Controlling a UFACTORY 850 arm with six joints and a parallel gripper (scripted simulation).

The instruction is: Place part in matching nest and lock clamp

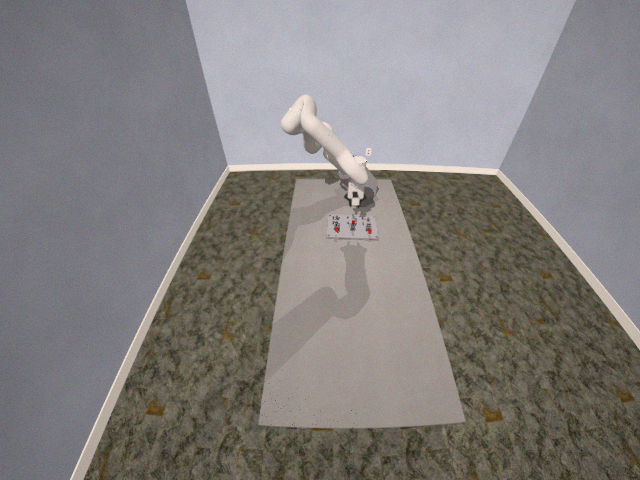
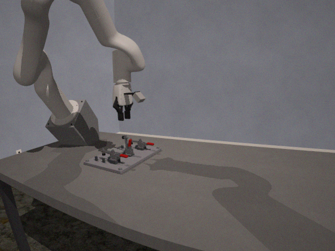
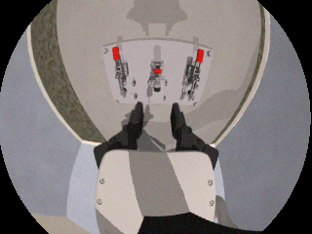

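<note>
My gripper (image 2: 124, 118) (image 3: 157, 109) hangs high above the table at the fixture's robot-side edge, partly open, with nothing between its fingertips. The fixture plate (image 1: 344, 234) (image 2: 130, 163) (image 3: 138, 53) carries three clamps. The middle clamp (image 2: 129, 151) stands open, its bar and red handle raised. The clamp at the wrist view's right (image 2: 114, 156) (image 3: 191, 73) and the one at its left (image 2: 140, 144) (image 3: 121, 73) have lowered bars and outward handles; whether they are locked is too small to tell. I cannot make out the part; grey shapes between the fingers could be shadow.
The robot's base (image 2: 85, 126) stands on the table (image 1: 320, 361) (image 2: 189, 205) behind the fixture. Small rest pads and blocks rise from the plate on the robot's side of the clamps. The arm's shadow falls across the table on the fixture's far side from the base.
</note>
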